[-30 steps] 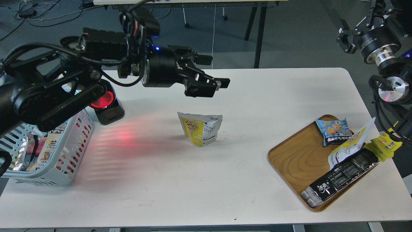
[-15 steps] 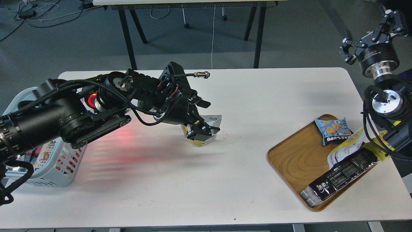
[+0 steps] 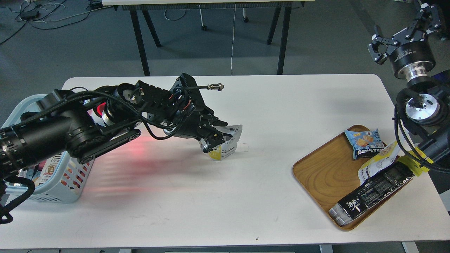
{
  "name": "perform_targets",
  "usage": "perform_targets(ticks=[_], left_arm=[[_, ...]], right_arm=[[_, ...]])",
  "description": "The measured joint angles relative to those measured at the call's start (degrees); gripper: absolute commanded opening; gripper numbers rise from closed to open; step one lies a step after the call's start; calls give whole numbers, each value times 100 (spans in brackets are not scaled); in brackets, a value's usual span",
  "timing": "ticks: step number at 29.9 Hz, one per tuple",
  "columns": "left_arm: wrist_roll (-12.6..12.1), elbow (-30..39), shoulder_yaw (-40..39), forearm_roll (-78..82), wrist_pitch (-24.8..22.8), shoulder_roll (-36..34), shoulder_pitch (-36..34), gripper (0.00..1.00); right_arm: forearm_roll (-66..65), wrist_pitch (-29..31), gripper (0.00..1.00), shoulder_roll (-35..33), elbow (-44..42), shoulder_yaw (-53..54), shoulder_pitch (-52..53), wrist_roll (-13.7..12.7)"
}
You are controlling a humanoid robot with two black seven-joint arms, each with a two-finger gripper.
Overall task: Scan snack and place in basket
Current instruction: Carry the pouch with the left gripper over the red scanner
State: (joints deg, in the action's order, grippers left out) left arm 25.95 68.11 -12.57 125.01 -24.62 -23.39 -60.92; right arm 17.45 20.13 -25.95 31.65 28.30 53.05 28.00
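White tabletop (image 3: 225, 196) from the head view, broad bare room across front and middle. Pale blue basket (image 3: 66, 182) at left edge, wooden tray (image 3: 320, 175) at right edge. Left pincer (image 3: 215, 140) down at mid-tabletop, fingers clamped on the snack (image 3: 230, 144), which stands on the surface well apart from basket and tray. Right pincer (image 3: 404, 35) raised beyond far right corner, fingers spread apart.

Bright, even overhead light, sharp focus; a red glow (striped, soft-edged) spills across the white table (image 3: 267, 196).
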Motion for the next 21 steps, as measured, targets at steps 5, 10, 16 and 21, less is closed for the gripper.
perform_targets(ticks=[5,10,16,21], left_arm=[[26,0,0,0,-7,-39,-9,0],[42,69,-3,0,-9,-95,34,0],[194,562,-106,0,-51,-567,36,0],[204,1081,-322,0,-81,-1465,36,0]], right_arm=[[-5,11,99,-13,0,0,1,0],[-9,24,99,-24,-3,13,28,0],[-21,42,99,-101,-23,19,157,0],[-23,55,99,-151,-27,19,225,0]])
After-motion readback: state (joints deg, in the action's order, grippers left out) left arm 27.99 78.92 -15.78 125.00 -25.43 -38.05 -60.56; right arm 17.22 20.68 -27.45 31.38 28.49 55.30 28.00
